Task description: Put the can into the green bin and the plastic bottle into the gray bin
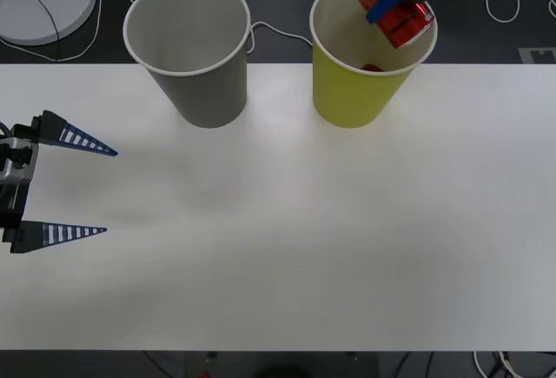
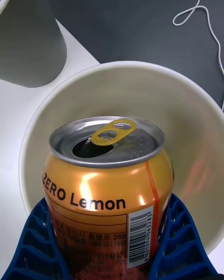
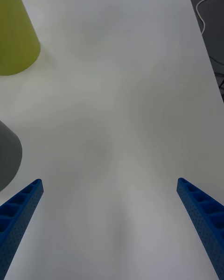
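Where the front view looks down on the white desk (image 1: 304, 239), the right tool (image 1: 395, 4) hangs over the mouth of the large yellow-green paper-cup-shaped bin (image 1: 360, 91), its blue ribbed fingers clamped on the small red-and-gold drink can (image 1: 401, 15), which is tilted above the bin's white inside. Just beside it, to the robot's left, stands the large gray paper-cup-shaped bin (image 1: 195, 56), upright and apart from the green one. At the desk's left edge the left tool (image 1: 82, 189) is held well above the surface with its two blue fingers spread wide, gripping nothing. From the right wrist, the can (image 2: 105, 186) shows an opened silver top with a yellow pull tab and black lettering reading "ZERO Lemon", plus a barcode; the blue fingers (image 2: 179, 242) press both its sides, with the green bin's white rim (image 2: 140, 66) ringing it behind. From the left wrist, the spread fingers (image 3: 203, 214) frame bare desk (image 3: 116, 121), both bins' bases (image 3: 14, 37) at one side.
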You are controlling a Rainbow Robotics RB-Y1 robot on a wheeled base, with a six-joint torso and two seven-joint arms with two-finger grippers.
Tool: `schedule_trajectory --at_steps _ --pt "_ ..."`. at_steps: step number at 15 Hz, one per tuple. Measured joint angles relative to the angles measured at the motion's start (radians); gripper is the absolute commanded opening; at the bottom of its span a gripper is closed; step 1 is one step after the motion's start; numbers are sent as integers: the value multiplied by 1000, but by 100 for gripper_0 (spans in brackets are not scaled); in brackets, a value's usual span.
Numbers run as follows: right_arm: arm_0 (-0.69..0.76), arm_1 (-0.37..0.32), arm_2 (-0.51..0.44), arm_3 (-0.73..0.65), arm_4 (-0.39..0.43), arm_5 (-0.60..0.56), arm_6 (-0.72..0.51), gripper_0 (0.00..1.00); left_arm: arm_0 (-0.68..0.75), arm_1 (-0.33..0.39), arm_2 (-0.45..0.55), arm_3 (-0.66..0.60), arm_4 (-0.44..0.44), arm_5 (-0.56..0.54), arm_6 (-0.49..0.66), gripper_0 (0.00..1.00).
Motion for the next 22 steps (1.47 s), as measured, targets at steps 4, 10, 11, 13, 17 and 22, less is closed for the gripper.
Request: schedule_trajectory --at_steps 4,10,11,13,17,22 --pt "-19 5 10 25 10 1 21 17 0 0 0 0 0 0 0 100" --pt "-19 0 9 23 -3 0 88 100 0 0 0 0 0 0 0 100" --pt "-19 -6 9 17 -11 -3 95 100 0 0 0 0 0 0 0 100" --pt "-18 -30 -2 -7 -33 -34 106 100 0 0 0 0 0 0 0 100" --pt "4 -120 -50 -50 -182 -92 152 100 0 0 0 0 0 0 0 100" --pt "102 -232 -148 -91 -370 -93 367 100 0 0 0 0 0 0 0 100"
